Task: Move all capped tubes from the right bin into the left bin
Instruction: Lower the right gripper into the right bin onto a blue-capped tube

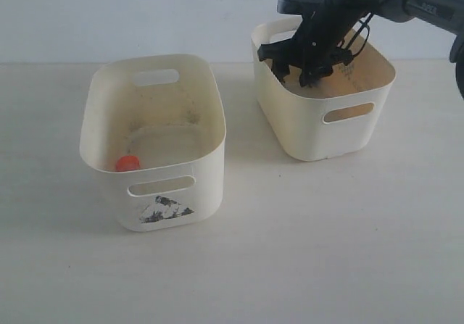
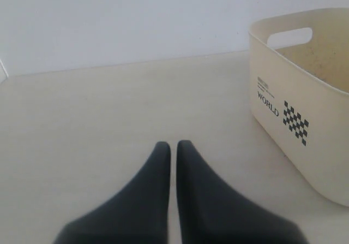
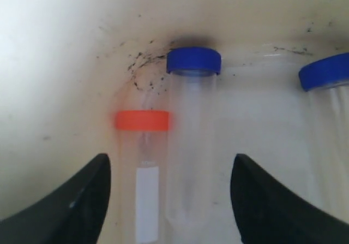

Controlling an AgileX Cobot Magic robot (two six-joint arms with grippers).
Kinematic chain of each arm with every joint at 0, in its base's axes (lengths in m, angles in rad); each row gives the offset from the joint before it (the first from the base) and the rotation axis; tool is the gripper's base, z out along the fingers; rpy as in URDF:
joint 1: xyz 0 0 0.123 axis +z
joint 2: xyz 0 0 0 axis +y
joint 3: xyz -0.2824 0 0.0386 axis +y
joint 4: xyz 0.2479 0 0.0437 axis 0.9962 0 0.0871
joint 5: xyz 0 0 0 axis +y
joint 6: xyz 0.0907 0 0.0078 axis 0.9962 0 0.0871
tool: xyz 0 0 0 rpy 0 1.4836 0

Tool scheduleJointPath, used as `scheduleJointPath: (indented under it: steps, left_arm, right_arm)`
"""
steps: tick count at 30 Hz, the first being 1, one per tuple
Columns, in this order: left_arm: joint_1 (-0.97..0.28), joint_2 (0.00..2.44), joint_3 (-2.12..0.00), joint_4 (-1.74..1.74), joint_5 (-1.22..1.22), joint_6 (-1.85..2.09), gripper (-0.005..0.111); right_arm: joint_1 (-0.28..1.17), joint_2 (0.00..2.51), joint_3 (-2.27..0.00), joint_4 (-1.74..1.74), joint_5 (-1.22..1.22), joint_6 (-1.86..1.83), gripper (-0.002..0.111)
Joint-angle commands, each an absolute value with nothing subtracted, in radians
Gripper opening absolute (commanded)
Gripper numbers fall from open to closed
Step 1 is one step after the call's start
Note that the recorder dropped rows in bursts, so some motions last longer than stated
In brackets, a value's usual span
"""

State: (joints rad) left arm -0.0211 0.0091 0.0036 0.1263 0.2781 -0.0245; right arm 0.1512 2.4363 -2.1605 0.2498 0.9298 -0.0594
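The right gripper (image 3: 170, 170) is open wide, jaws straddling an orange-capped tube (image 3: 143, 162) and a blue-capped tube (image 3: 192, 146) that touch at frame centre. Closing here would likely pinch both, so centring on one looks wiser. A second blue-capped tube (image 3: 327, 135) lies far right, all inside the right bin (image 1: 319, 132). The left bin (image 1: 206, 186) holds one orange cap (image 1: 127, 163). The left gripper (image 2: 173, 148) is closed, empty.

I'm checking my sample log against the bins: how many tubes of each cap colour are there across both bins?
Orange-capped tubes: 2, one in the left bin, one in the right bin.
Blue-capped tubes: 2, both in the right bin.
Total: 4 tubes.
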Motion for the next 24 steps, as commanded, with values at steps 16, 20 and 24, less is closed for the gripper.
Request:
scheduleJointPath:
  steps: [16,20,24]
  left_arm:
    - [-0.020,0.007,0.000,0.120,0.261,-0.036,0.004]
    - [-0.020,0.007,0.000,0.120,0.261,-0.036,0.004]
    - [-0.020,0.007,0.000,0.120,0.261,-0.036,0.004]
  right_arm:
    - [0.146,2.427,-2.165,0.247,0.916,-0.034,0.061]
    - [0.146,2.386,-2.165,0.247,0.924,-0.030,0.061]
    - [0.144,2.357,-2.165,0.247,0.927,-0.028,0.061]
